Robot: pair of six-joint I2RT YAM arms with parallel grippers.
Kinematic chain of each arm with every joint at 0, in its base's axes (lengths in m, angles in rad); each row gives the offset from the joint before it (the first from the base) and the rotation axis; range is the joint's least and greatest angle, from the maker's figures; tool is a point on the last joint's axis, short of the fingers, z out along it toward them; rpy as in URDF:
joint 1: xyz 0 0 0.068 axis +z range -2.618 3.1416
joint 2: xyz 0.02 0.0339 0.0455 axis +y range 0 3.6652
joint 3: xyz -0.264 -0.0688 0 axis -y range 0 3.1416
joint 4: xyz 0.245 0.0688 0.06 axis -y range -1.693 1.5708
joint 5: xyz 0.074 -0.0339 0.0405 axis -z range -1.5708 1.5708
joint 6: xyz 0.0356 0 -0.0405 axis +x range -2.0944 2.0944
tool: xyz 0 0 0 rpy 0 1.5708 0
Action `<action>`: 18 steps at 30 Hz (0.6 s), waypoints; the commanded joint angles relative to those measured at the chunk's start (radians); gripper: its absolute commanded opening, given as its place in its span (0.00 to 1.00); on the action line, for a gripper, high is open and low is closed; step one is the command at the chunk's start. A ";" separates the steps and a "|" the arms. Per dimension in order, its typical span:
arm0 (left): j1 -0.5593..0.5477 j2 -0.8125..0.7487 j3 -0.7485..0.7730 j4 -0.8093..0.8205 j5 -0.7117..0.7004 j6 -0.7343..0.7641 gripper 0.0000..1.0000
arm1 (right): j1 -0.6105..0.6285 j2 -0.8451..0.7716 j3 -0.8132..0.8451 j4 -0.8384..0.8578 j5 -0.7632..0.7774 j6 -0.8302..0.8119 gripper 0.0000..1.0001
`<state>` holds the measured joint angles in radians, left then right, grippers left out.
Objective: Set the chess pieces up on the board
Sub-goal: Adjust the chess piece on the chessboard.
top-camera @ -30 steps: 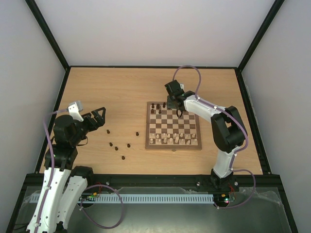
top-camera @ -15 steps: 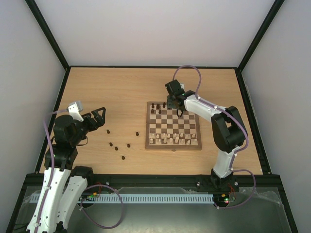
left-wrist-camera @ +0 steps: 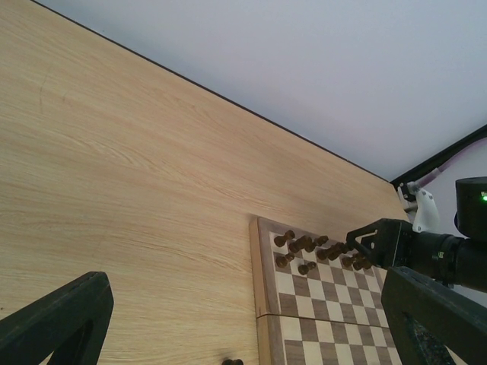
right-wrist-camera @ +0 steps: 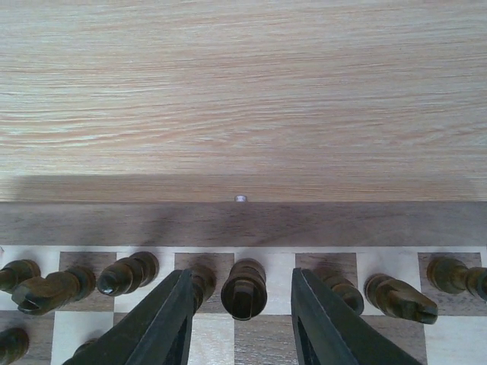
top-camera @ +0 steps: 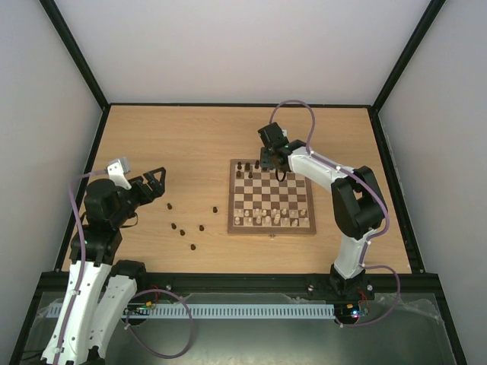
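The board (top-camera: 230, 199) lies right of the table's centre, with dark chess pieces (top-camera: 245, 166) on its far rows and cream ones on its near rows. My right gripper (top-camera: 274, 163) hangs over the far row. In the right wrist view it (right-wrist-camera: 242, 277) is open, and a dark piece (right-wrist-camera: 244, 290) stands upright between the fingers (right-wrist-camera: 161, 323), with a gap on each side. Several dark pieces (top-camera: 187, 233) lie loose on the table left of the board. My left gripper (top-camera: 154, 185) is open and empty above the table's left part, raised off the wood.
In the left wrist view the board's left border (left-wrist-camera: 262, 293) and its far-row dark pieces (left-wrist-camera: 303, 245) show, with the right gripper (left-wrist-camera: 371, 245) above them. One loose piece (left-wrist-camera: 232, 362) sits at the bottom edge. Black frame rails bound the table.
The right gripper's jaws have spread apart, letting go of the dark piece on the far row, and the wrist has shifted slightly back. The left arm has not moved.
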<state>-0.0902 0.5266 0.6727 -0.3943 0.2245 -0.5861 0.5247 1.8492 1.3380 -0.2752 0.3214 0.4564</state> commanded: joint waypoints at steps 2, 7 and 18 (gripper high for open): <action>0.004 0.006 -0.001 0.024 -0.003 0.008 0.99 | 0.000 -0.013 0.041 -0.049 0.004 -0.004 0.38; 0.004 0.010 0.000 0.028 -0.004 0.009 1.00 | 0.015 -0.057 0.032 -0.054 0.028 -0.010 0.38; 0.004 0.012 -0.005 0.031 -0.004 0.010 1.00 | 0.022 0.012 0.065 -0.100 0.058 -0.012 0.24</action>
<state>-0.0902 0.5373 0.6727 -0.3866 0.2245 -0.5861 0.5438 1.8347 1.3792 -0.3180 0.3550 0.4477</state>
